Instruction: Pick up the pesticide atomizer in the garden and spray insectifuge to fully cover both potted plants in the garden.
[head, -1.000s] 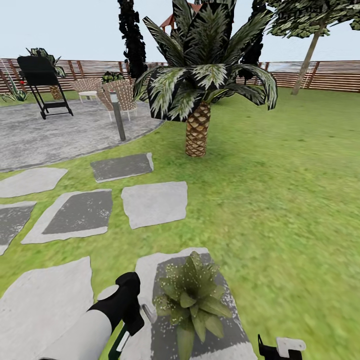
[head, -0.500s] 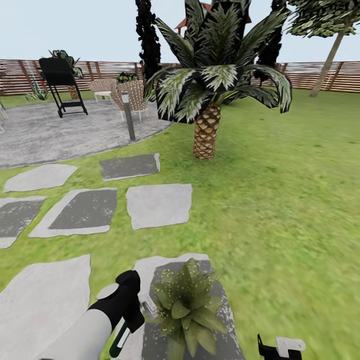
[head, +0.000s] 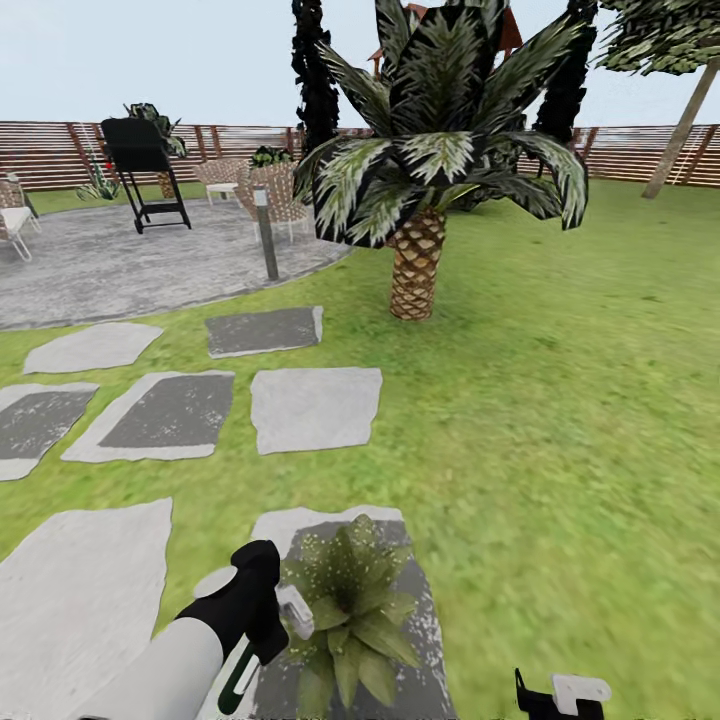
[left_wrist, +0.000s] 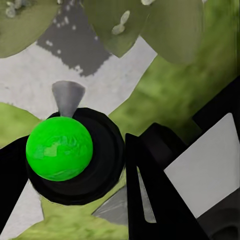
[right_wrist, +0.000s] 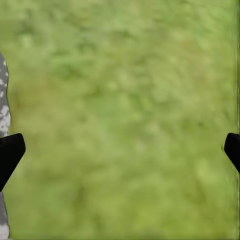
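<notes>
At the far left of the head view we see pale stepping stones (head: 85, 585) set in the lawn (head: 560, 420), and beyond them a grey paved patio (head: 110, 265) with a black grill (head: 148, 175) and woven chairs (head: 275, 195) in front of the brown slat fence (head: 50, 150).

Our left gripper (head: 262, 625) reaches in from the lower left, clamped on the pesticide atomizer (head: 268, 640); its whitish nozzle head pokes out toward the plant and its dark-and-green body runs down below the fingers. In the left wrist view the atomizer (left_wrist: 70, 155) sits between the black fingers (left_wrist: 150, 200), a bright green dome in a black ring with a grey cone pointing at the broad leaves above the stone.

Just beside the nozzle stands a potted plant (head: 350, 610), a low green rosette on a grey stepping stone (head: 425, 650). Fine white specks of insectifuge (head: 335, 560) dot its leaves and the stone around it.

Further back, near the middle, a large palm (head: 435, 160) rises from the grass.

At the lower right edge our right gripper (head: 560, 695) is just visible. In the right wrist view its black fingertips (right_wrist: 9, 152) stand wide apart with nothing between them, over blurred grass.
</notes>
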